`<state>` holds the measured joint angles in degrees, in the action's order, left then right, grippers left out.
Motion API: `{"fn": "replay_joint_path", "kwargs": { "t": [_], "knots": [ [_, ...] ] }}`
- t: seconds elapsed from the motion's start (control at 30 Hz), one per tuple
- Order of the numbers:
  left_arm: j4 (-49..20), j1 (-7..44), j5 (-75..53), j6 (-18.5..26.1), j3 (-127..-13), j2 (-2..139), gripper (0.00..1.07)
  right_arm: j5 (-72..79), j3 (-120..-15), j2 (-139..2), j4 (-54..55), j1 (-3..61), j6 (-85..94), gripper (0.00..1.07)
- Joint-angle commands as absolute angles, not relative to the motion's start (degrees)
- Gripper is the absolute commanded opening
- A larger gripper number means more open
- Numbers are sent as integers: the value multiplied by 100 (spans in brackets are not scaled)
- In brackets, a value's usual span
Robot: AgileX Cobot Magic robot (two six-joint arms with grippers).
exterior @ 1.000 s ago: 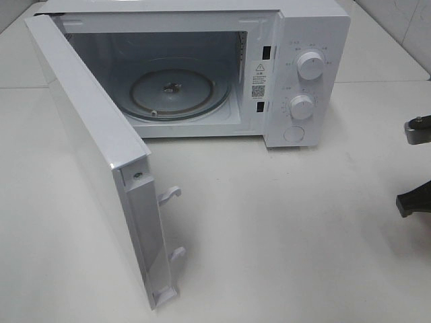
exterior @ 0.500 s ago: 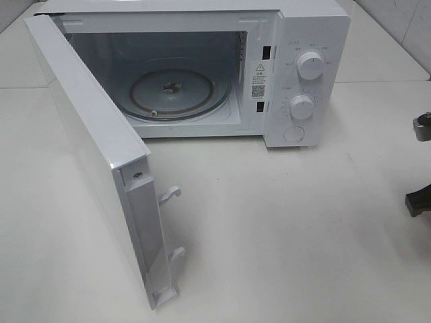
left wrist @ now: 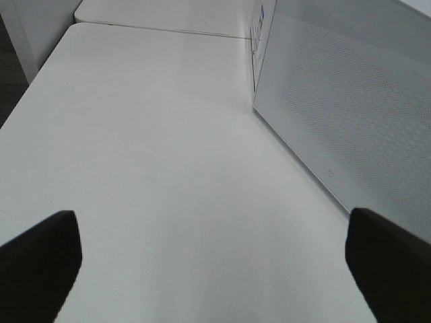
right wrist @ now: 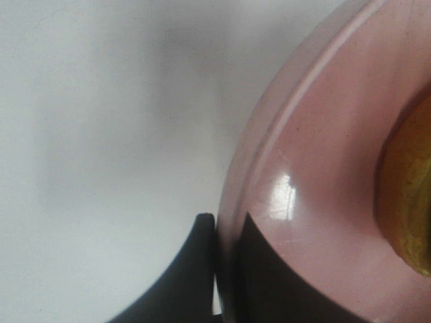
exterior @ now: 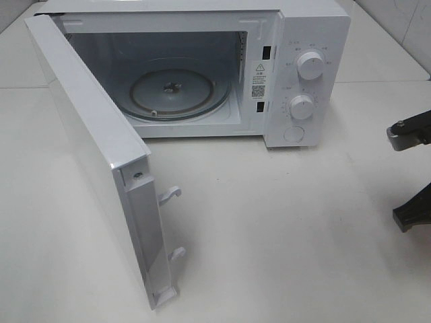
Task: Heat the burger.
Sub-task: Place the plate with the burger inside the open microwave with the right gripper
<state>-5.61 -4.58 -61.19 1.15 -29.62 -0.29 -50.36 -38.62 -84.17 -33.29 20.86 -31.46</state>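
The burger (right wrist: 407, 202) shows only as a golden-brown bun edge in the right wrist view, sitting on a round pink plate (right wrist: 323, 168). My right gripper (right wrist: 225, 266) is shut on the plate's rim, one dark finger (right wrist: 195, 269) outside it and one inside. In the exterior view only dark parts of the right arm (exterior: 409, 131) show at the right edge; plate and burger are out of frame there. My left gripper (left wrist: 215, 259) is open and empty above the bare table, beside the microwave door; it is not in the exterior view.
The white microwave (exterior: 310, 33) stands at the back with its door (exterior: 87, 134) swung wide open towards the front left. Its glass turntable (exterior: 172, 91) has nothing on it. Two dials (exterior: 310, 65) are on the right panel. White table (exterior: 283, 229) lies in front.
The right arm parts at the right edge first slid further out of frame, then came back left and slightly lower. Microwave and door have not moved.
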Motion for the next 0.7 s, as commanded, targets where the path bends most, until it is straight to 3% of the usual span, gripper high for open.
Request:
{"fn": "replay_joint_path", "kwargs": {
  "t": [0.03, 0.7],
  "knots": [
    [-573, -476, -6131, 126, -2962, -132, 100, -5346, -3850, -8342, -3644, 2338, -3180, 0],
    [-573, -476, -6131, 126, -2962, -132, 100, -5506, -3850, -8342, -3627, 3919, -3363, 0]
  ]
}}
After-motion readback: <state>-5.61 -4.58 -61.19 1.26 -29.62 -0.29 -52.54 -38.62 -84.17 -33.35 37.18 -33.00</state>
